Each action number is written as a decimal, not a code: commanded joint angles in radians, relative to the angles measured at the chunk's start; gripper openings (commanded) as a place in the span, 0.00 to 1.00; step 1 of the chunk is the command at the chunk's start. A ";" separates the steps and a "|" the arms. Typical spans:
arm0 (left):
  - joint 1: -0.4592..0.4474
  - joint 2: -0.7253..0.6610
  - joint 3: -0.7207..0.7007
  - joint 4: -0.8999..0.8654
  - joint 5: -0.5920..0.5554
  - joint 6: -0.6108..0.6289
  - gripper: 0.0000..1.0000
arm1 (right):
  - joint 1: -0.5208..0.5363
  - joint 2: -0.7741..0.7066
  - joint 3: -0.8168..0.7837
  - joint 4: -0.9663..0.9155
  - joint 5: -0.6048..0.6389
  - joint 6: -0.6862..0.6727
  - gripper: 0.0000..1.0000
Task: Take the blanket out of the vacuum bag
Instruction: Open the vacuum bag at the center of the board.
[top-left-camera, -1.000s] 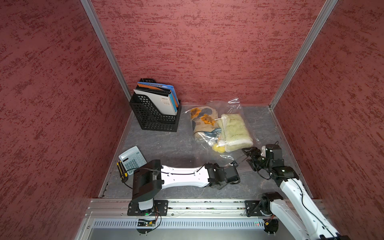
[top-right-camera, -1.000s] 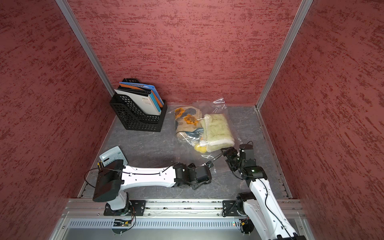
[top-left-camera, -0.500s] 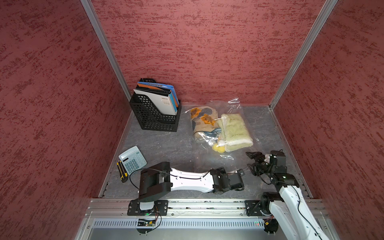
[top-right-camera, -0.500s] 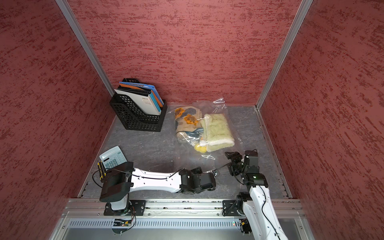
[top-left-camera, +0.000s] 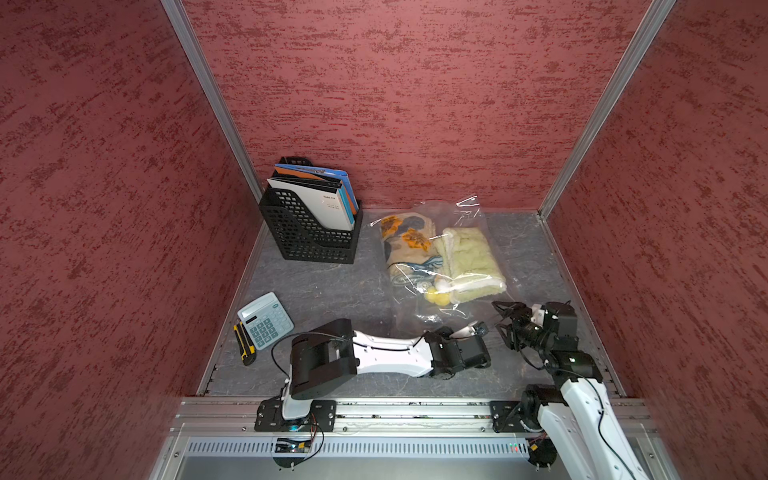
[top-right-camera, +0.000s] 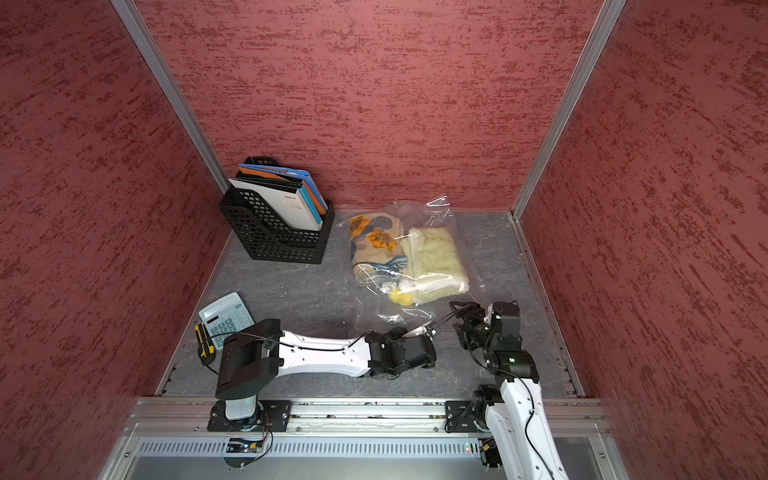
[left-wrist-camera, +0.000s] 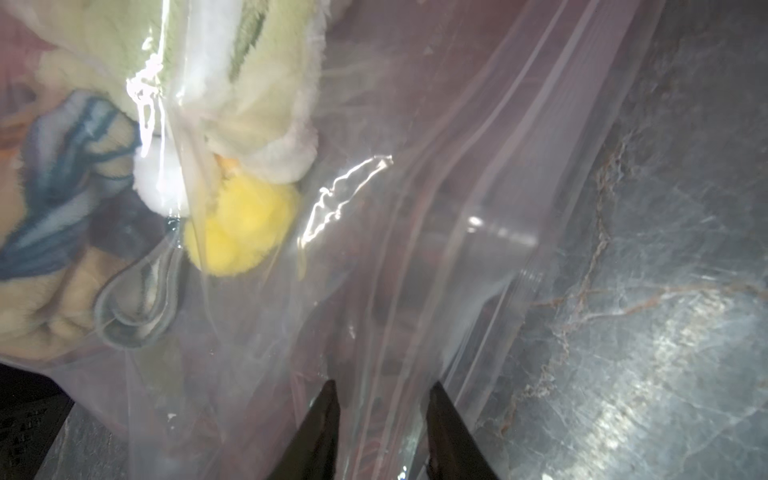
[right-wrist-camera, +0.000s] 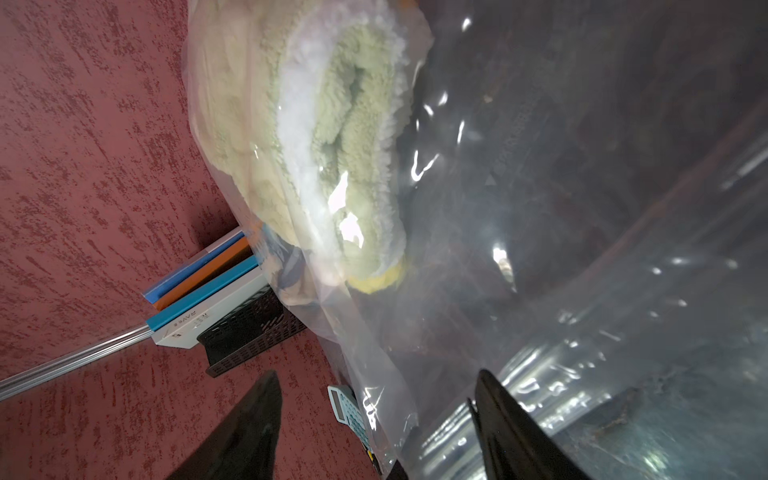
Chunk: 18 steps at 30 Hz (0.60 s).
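The vacuum bag (top-left-camera: 432, 318) (top-right-camera: 386, 313) is clear crinkly plastic lying flat at the back right of the grey floor. Inside it is the folded blanket (top-left-camera: 469, 257) (right-wrist-camera: 353, 124), pale green fleece with a flowered patterned side (top-left-camera: 407, 243) and a yellow pompom (left-wrist-camera: 241, 224). My left gripper (top-left-camera: 478, 328) (left-wrist-camera: 382, 386) lies low at the bag's near edge. Its jaws stand narrowly apart with the plastic's ribbed edge strip between them. My right gripper (top-left-camera: 505, 318) (right-wrist-camera: 376, 374) is open wide at the bag's near right corner, with a plastic edge hanging between its fingers.
A black mesh file rack (top-left-camera: 307, 232) with folders stands at the back left. A calculator (top-left-camera: 266, 318) and a yellow-black utility knife (top-left-camera: 243, 340) lie at the near left. Red walls close in three sides, and the metal rail (top-left-camera: 395, 409) runs along the front.
The left gripper has reached forward to the bag's near edge and its jaws have narrowed around the plastic. The right gripper dipped back a little and has stayed there, still wide.
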 joint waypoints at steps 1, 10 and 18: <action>0.005 -0.046 0.023 0.051 -0.022 -0.009 0.19 | -0.004 -0.011 0.031 -0.028 -0.013 -0.018 0.67; 0.128 -0.105 0.067 0.064 0.142 -0.089 0.00 | 0.000 -0.028 0.151 -0.053 -0.068 -0.102 0.49; 0.224 -0.130 0.096 0.084 0.254 -0.121 0.00 | 0.023 -0.056 0.085 0.061 -0.136 -0.054 0.22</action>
